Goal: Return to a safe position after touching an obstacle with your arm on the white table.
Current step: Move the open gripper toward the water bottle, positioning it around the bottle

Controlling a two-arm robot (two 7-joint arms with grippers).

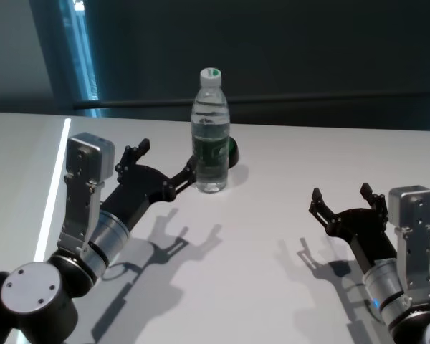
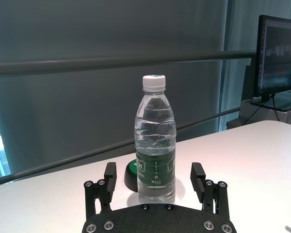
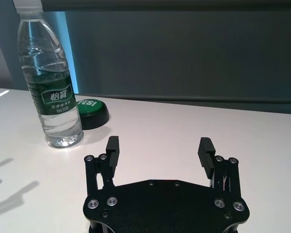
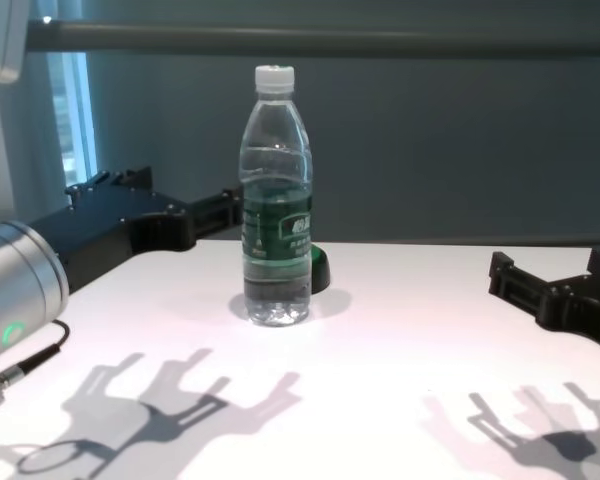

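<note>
The obstacle [image 1: 211, 136], a clear water bottle with a white cap and green label, stands upright on the white table [image 1: 272, 287]. My left gripper [image 1: 166, 158] hovers open just left of it. One fingertip [image 1: 190, 167] is close to the bottle's side; I cannot tell whether it touches. In the left wrist view the obstacle [image 2: 155, 145] rises centred just beyond the open left gripper [image 2: 154, 171]. My right gripper [image 1: 340, 193] is open and empty over the table's right side, well away from the bottle. The right wrist view shows the right gripper [image 3: 159, 144] with the obstacle [image 3: 51, 82] far off.
A small dark green dome button [image 1: 231, 150] sits right behind the bottle, also seen as the dome [image 3: 91, 110]. The table's far edge runs just behind them, with a dark wall and rail beyond. A monitor [image 2: 279, 53] stands off the table's far side.
</note>
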